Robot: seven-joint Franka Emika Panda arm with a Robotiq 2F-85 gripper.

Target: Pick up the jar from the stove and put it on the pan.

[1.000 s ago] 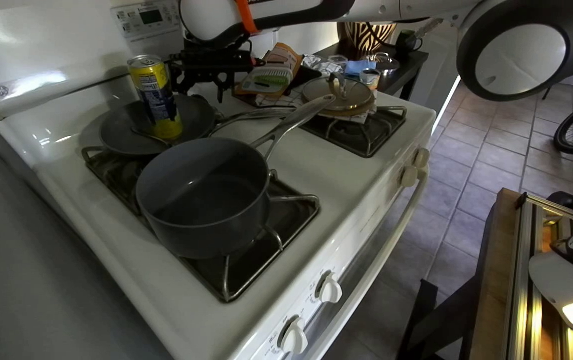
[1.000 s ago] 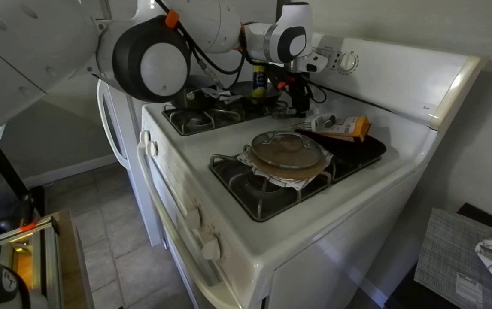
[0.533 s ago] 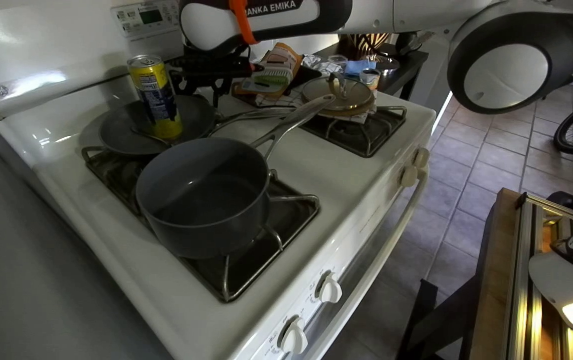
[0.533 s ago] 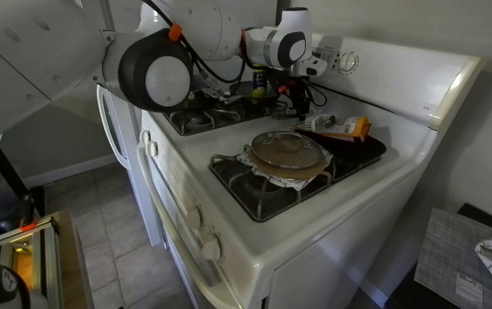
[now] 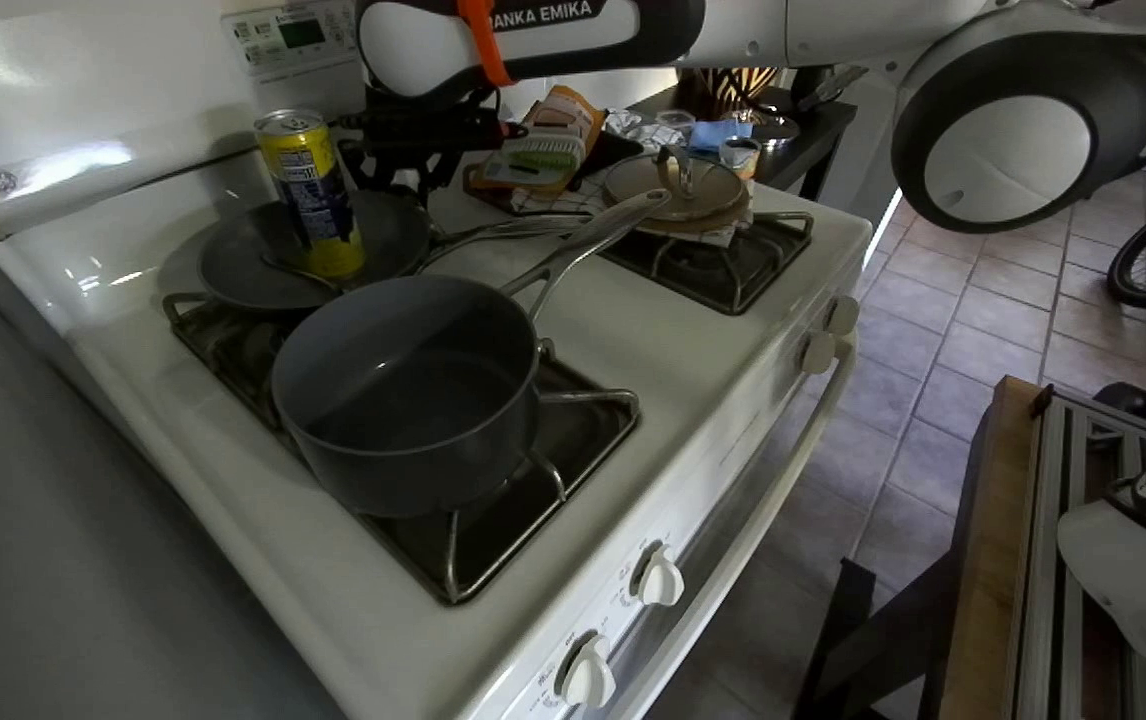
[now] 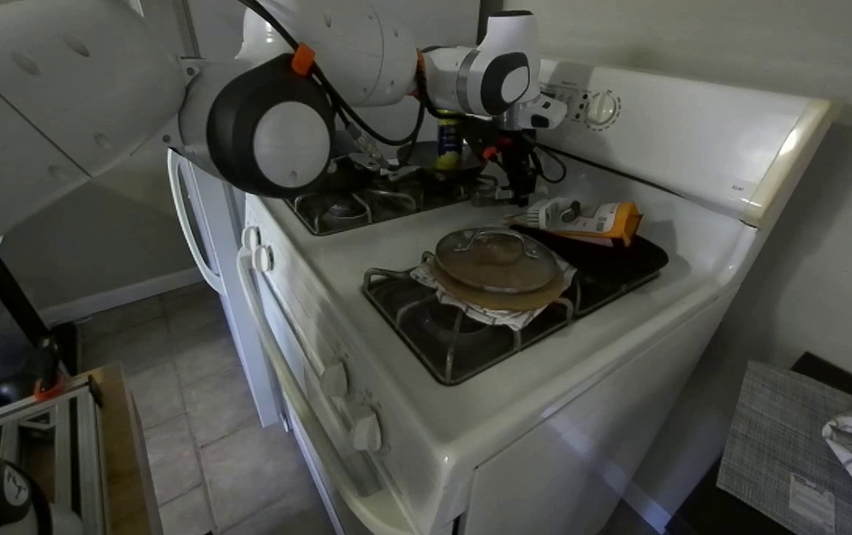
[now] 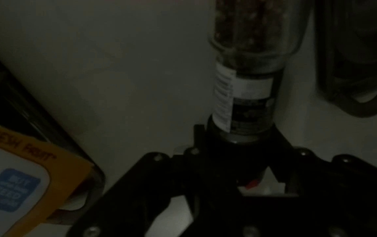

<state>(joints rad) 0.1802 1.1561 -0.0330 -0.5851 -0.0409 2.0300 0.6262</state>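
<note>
Wrist view: the pincer is gripping a glass jar by its black cap, the fingers touching both sides. In an exterior view, the jar is lying on its side on the stove. Near it, the frying pan is resting on a burner grate, and a yellow can is standing upright inside it. Just beside, the saucepan is sharing this grate. Farther away, a glass lid is lying above a checked cloth.

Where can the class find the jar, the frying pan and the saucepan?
Jar (image 7: 248,89), in the wrist view: on its label.
Frying pan (image 5: 241,246), in an exterior view: on its bare inside.
Saucepan (image 5: 423,483), in an exterior view: on its outer wall.
</note>
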